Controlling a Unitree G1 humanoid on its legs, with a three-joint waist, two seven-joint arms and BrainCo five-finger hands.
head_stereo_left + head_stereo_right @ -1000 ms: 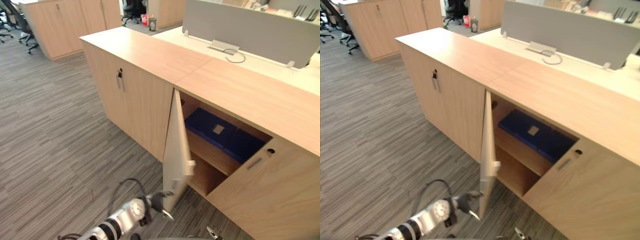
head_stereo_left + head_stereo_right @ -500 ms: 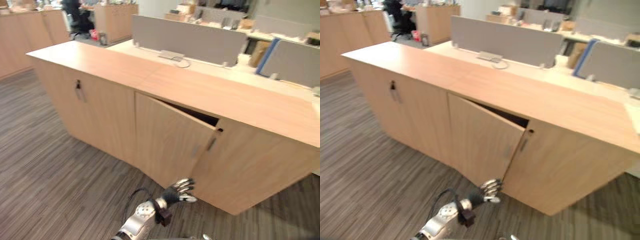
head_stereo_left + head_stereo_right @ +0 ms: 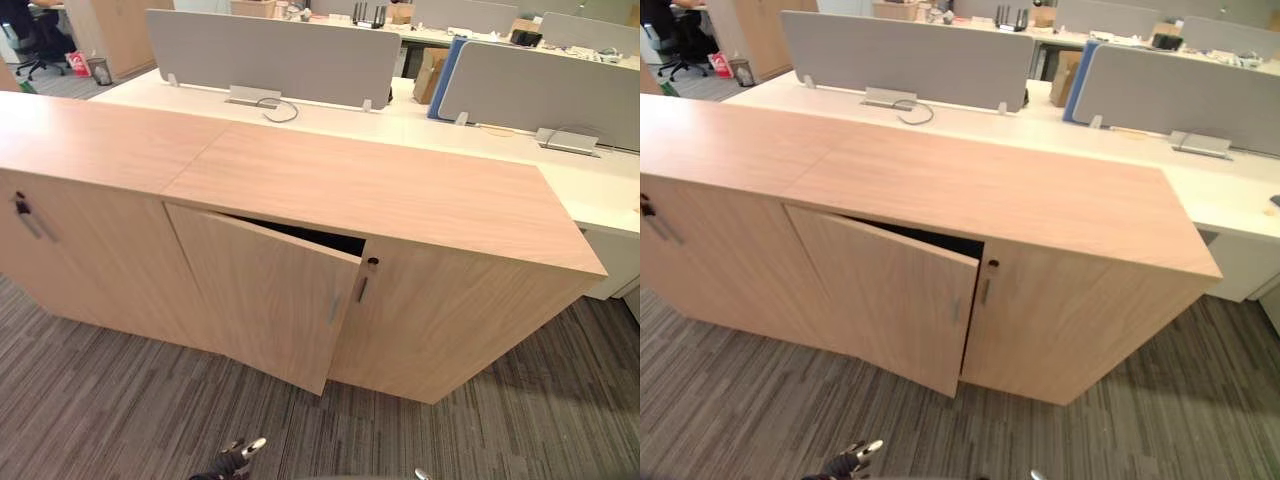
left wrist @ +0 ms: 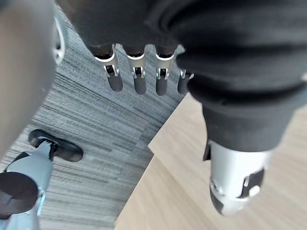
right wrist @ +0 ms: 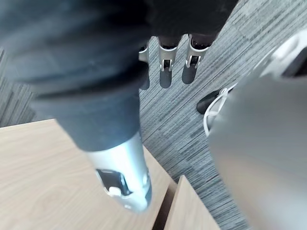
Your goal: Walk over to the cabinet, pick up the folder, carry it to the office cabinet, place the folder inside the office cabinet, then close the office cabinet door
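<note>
My left hand [image 3: 236, 461] hangs low with its fingers [image 4: 139, 79] straight and relaxed, holding nothing. The right hand [image 5: 165, 72] is the same, fingers loose above the carpet [image 3: 110, 400]. With both hands empty, I judge the folder is inside the cabinet [image 3: 380, 185], hidden behind the door [image 3: 265, 290], so only the closing is left.

The door stands ahead of and above my left hand. Its hinge is off to that hand's left and its free edge swings out toward me, leaving a dark wedge of a gap [image 3: 315, 237] under the cabinet top. It is ajar, not latched, so the last step isn't done. The handle [image 3: 334, 306] sits near the free edge, up and to the right of the left hand. That's where I'd press, since a push far from the hinge takes the least effort.

For room, the door's lower corner is the nearest hard edge, ahead and a little right of the left hand, with open carpet between. The neighbouring door [image 3: 450, 320], further right, sits flush, so nothing there should catch. I'd raise the left hand and lay flat fingers on the door face. I'd keep the fingertips off the closing edge so they aren't nipped between the two doors. The right hand is well clear on the far side and can sit this out.
</note>
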